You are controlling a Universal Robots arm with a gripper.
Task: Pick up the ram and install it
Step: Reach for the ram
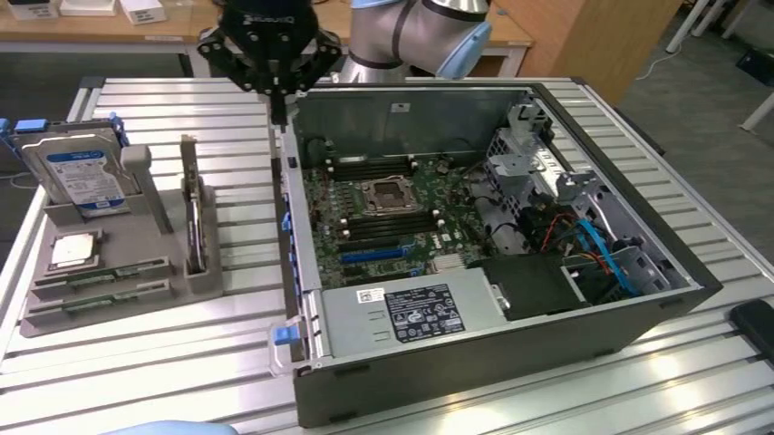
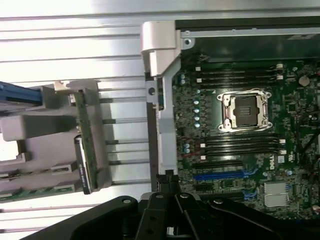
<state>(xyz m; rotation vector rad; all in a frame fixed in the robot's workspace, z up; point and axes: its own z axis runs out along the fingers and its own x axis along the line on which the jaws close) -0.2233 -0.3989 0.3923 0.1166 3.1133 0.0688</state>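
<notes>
The tool (image 1: 279, 114) hovers shut and empty above the computer case (image 1: 508, 358).

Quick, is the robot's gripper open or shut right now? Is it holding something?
Gripper: shut, holding nothing.

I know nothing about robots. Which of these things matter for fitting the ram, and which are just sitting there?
For the job:
- ram sticks in the grey holder
- memory slots on the motherboard
- the shut fingers, by the computer case wall

Just lying about:
- hard drive
- expansion card
- silver square chip
</notes>
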